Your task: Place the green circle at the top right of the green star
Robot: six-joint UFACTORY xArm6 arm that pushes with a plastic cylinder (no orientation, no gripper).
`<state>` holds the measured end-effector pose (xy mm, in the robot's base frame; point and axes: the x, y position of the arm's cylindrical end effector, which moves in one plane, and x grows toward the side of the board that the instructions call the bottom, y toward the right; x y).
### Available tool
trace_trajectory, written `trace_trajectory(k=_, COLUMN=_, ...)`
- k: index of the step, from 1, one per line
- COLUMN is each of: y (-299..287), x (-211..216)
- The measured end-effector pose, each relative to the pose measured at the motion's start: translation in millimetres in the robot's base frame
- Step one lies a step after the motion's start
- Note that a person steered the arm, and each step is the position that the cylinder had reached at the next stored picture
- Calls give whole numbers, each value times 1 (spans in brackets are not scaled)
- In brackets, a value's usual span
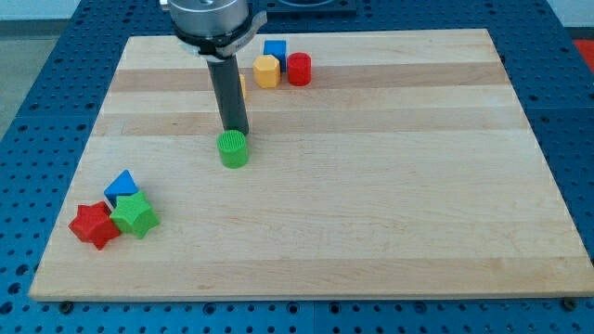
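The green circle [234, 148] stands on the wooden board, left of centre. My tip [236, 131] is right behind it, at its top edge, touching or nearly touching. The green star [135, 215] lies near the view's bottom left, far below and left of the circle. It is packed against the red star [94, 225] on its left and the blue triangle [121, 186] above it.
A yellow block [266, 71], a blue block [275, 49] and a red cylinder [299, 70] cluster near the board's top edge, right of the rod. Another yellow block is partly hidden behind the rod. The board [390, 186] lies on a blue perforated table.
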<state>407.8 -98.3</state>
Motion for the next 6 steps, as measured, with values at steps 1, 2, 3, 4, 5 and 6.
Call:
trace_trajectory(k=1, y=41, x=-8)
trace_trajectory(k=2, y=7, x=27)
trace_trajectory(k=3, y=-44, x=36)
trace_trajectory(k=4, y=-54, x=37)
trace_trajectory(k=5, y=-31, x=10)
trace_trajectory(k=6, y=43, x=-49)
